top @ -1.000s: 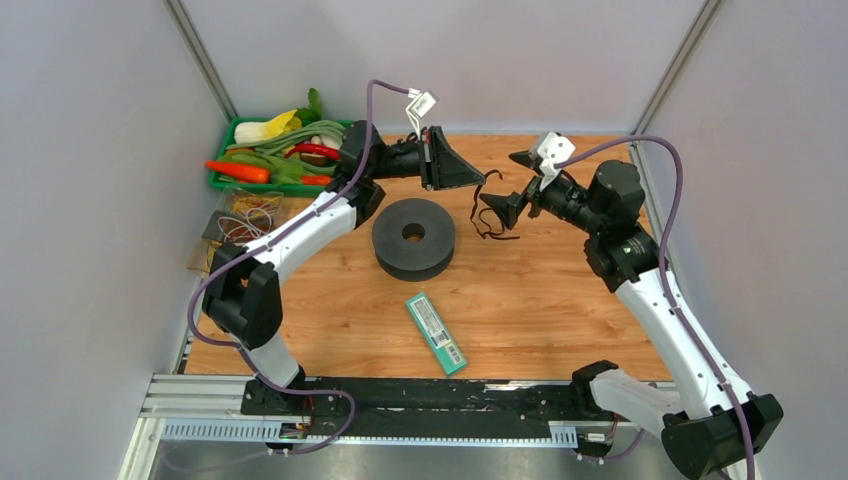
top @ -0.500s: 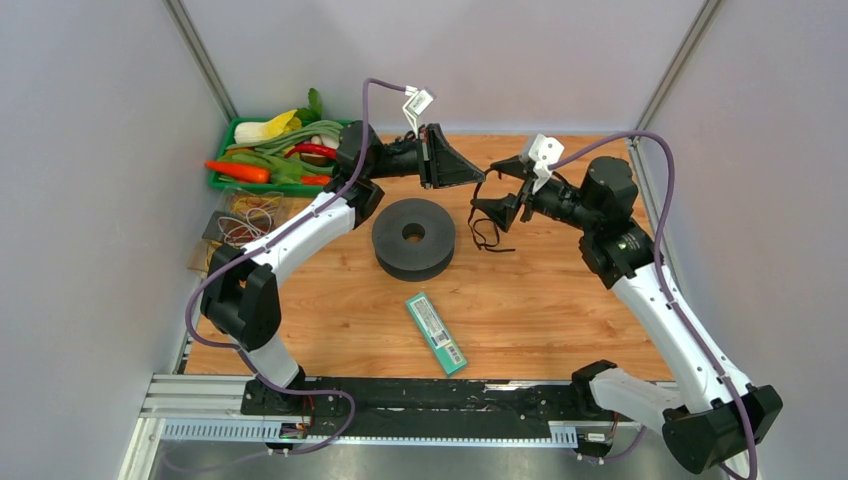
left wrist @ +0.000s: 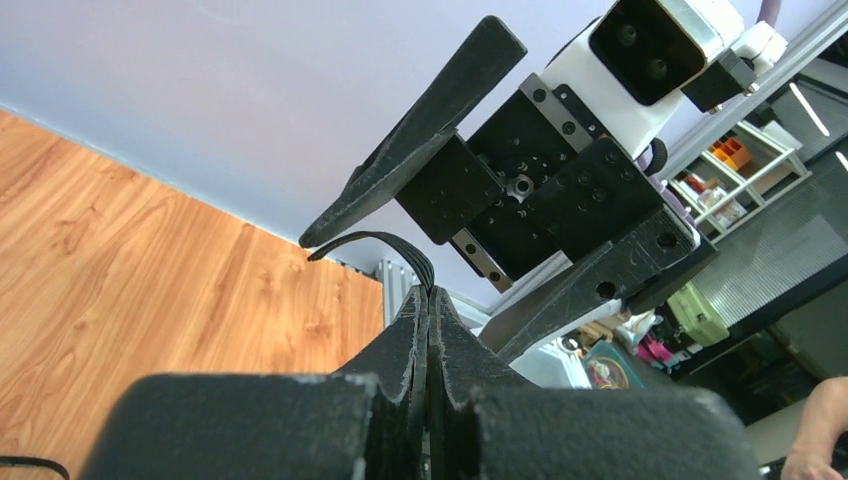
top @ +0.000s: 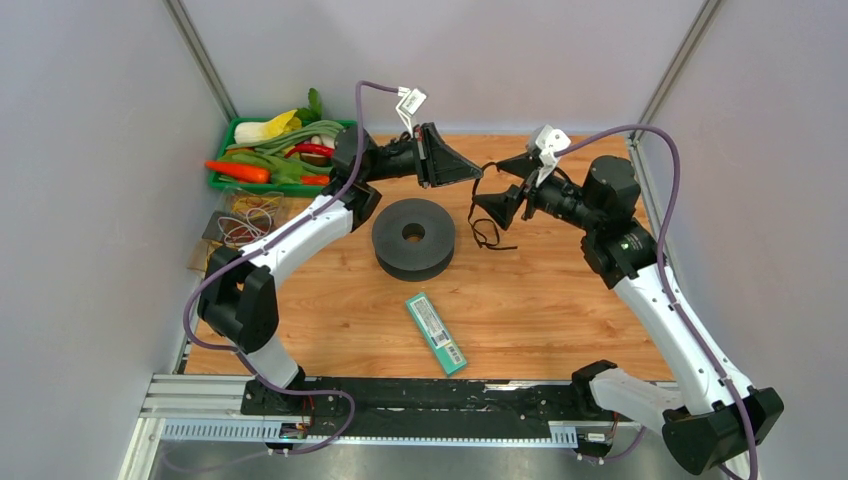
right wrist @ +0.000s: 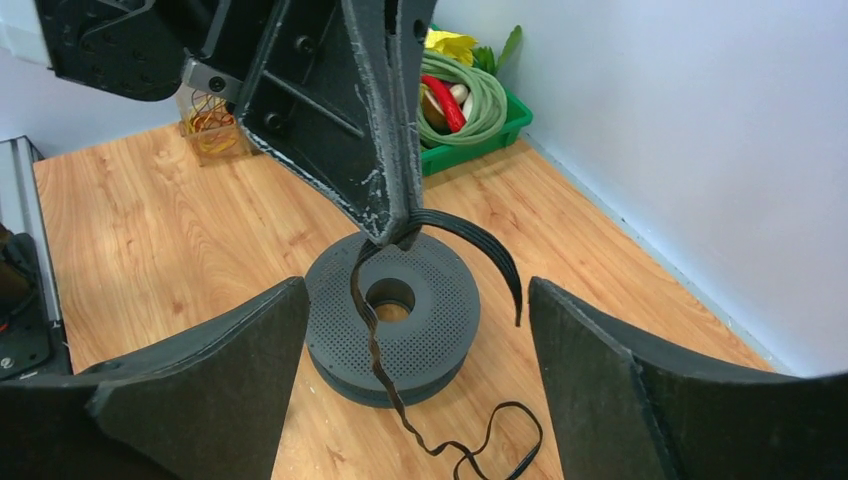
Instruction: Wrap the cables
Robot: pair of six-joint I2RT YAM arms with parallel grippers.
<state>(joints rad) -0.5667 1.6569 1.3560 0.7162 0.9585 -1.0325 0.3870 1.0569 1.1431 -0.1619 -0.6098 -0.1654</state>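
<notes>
The left gripper (top: pixel 478 178) is pressing its two black triangular fingers fully together, and it is pinching the thin black flexible cable (right wrist: pixel 375 340) at the very tips. You are seeing no gap between the fingers in the left wrist view; the cable is emerging just above the closed tips. The gripper is hanging above the table, beyond the far right edge of the dark grey round perforated spool (top: pixel 413 238).

From the pinch point, the cable is running two ways. One short length is arching away from the pinch and ending free in the air. The longer length is dropping in a wavy line and is lying in loose loops on the light wooden table (top: pixel 560 320), just to the right of the spool. In the right wrist view this length is crossing in front of the spool; you cannot tell there whether the two are touching.

The right gripper (right wrist: pixel 416 284) is standing wide open and is gripping nothing. It is facing the left gripper's tips from the right, with the cable between the two grippers.

Further out, a flat teal rectangular pack (top: pixel 436 333) is lying nearer the arm bases than the spool. A green plastic tray (top: pixel 222 180) of toy vegetables is sitting in the far left corner. A tangle of thin yellowish wires (top: pixel 245 215) is resting just on the near side of it.
</notes>
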